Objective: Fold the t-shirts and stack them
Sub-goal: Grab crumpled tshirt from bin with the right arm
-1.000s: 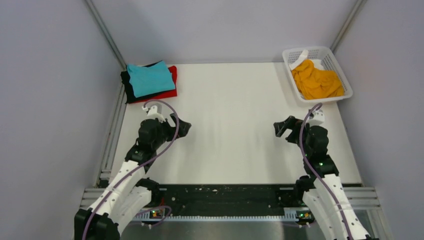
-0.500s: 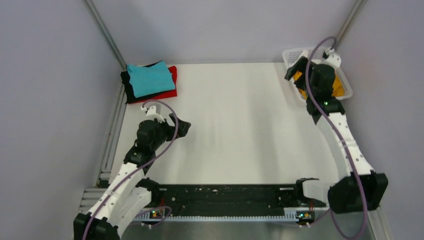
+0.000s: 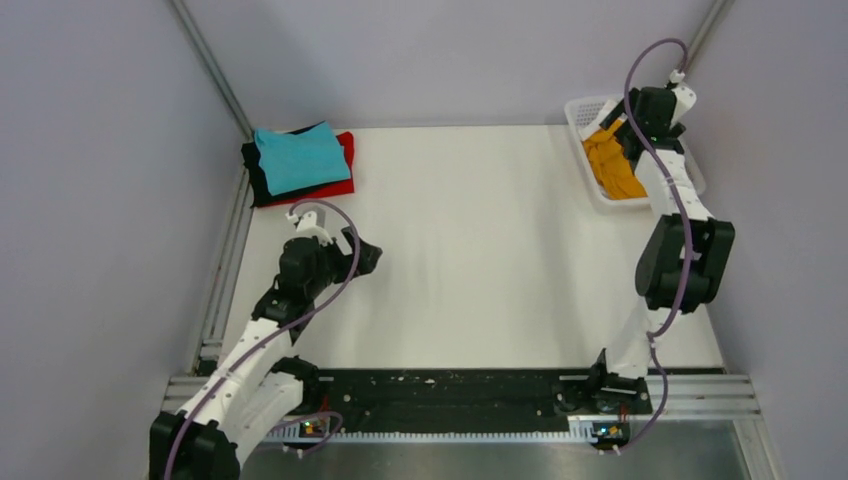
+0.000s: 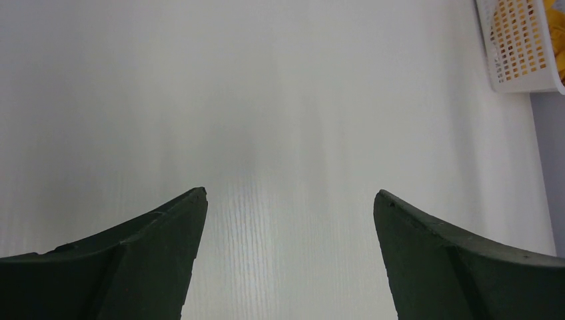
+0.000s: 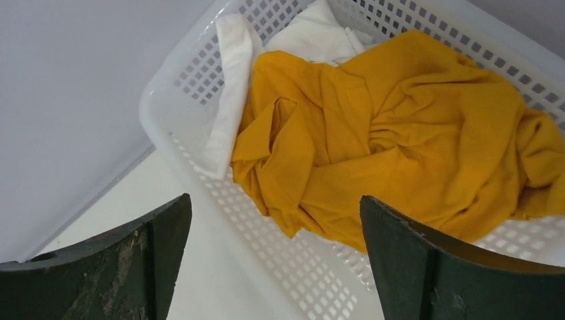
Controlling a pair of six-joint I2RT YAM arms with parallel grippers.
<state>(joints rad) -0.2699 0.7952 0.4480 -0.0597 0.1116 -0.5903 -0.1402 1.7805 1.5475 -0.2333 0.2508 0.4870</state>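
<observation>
Right wrist first. Looking past the right gripper (image 5: 273,199) down into the white basket (image 5: 152,117). Spread wide, holding nothing, hovering above without touching anything. Dead ahead, right across the gap between the jaws: the mustard-orange t-shirt (image 5: 400,147), all bunched up inside the basket. Beyond it, up toward the left jaw's side, a white cloth (image 5: 233,87) draped against the basket wall.

Left wrist next. Same deal for the left gripper (image 4: 288,192): parted wide, empty, parked over bare table (image 4: 266,100). Nothing between the jaws, just a corner of the basket far ahead and off to the right.

Top view. Folded and stacked well off to the left of the left jaws, nowhere near their line: teal t-shirt (image 3: 300,158) on top, black t-shirt (image 3: 255,170) and red t-shirt (image 3: 345,165) peeking out underneath. Right arm stretched way out over the basket.

Looks like the fetch step for the next shirt, so three down and two to go. Next up, probably: drop into the crumpled heap and pinch a decent fold of mustard fabric only, not the white cloth or the lattice. Then lift clear of the rim and carry over to open table for spreading. Could drag the basket along if snagged, so better to go easy.
</observation>
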